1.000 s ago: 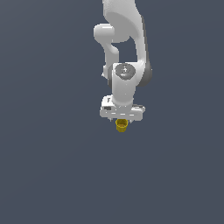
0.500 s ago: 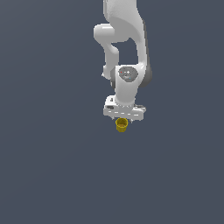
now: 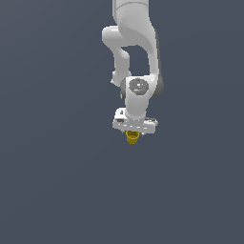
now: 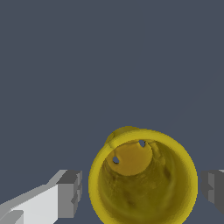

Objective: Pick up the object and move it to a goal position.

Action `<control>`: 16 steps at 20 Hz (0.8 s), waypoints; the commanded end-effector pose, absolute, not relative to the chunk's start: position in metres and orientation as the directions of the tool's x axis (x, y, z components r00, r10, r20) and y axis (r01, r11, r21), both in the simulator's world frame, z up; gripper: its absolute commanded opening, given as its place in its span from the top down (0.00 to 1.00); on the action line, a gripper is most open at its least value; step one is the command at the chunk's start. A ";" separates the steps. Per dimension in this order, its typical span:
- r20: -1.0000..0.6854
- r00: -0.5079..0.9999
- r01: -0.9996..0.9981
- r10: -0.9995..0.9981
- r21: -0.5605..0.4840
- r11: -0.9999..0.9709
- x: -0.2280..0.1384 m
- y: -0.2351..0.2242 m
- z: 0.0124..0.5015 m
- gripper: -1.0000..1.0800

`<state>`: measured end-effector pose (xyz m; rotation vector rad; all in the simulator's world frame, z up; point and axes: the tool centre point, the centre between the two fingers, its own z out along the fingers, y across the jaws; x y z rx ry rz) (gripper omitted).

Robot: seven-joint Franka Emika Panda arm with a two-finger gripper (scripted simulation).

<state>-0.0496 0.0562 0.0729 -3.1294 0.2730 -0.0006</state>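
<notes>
As seen from the wrist: the object point(image 4: 142, 179), a yellow cup-shaped cylinder, fills the near field, its open mouth facing the camera and two small holes showing in its inner floor.
Fingers: a grey pad point(image 4: 70, 192) stands on one side of the cup's rim and a second grey pad on the other side; both sit close to the rim, with a thin strip of background showing at each, so contact cannot be confirmed from this view.
Gripper: in the exterior view the white gripper point(image 3: 134, 133) points downward, its jaws set narrowly about the cup.
Object's place: the cup point(image 3: 133, 137) stands on the surface just under the gripper's body, nearly all of it showing below it.
Arm: the white Panda arm point(image 3: 136, 57) descends from the top of the exterior view.
Backdrop: flat, dark blue-grey behind everything.
</notes>
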 end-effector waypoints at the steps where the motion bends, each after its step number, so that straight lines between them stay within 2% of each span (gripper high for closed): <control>1: 0.000 0.985 -0.174 -0.174 0.000 -0.985 -0.050 0.056 0.060 0.04; 8: 0.000 0.985 -0.175 -0.175 0.000 -0.985 -0.050 0.056 0.046 0.04; 9: 0.000 0.985 -0.175 -0.175 0.000 -0.985 -0.050 0.056 0.046 1.00; 16: 0.000 0.985 -0.175 -0.175 0.000 -0.985 -0.050 0.056 0.046 1.00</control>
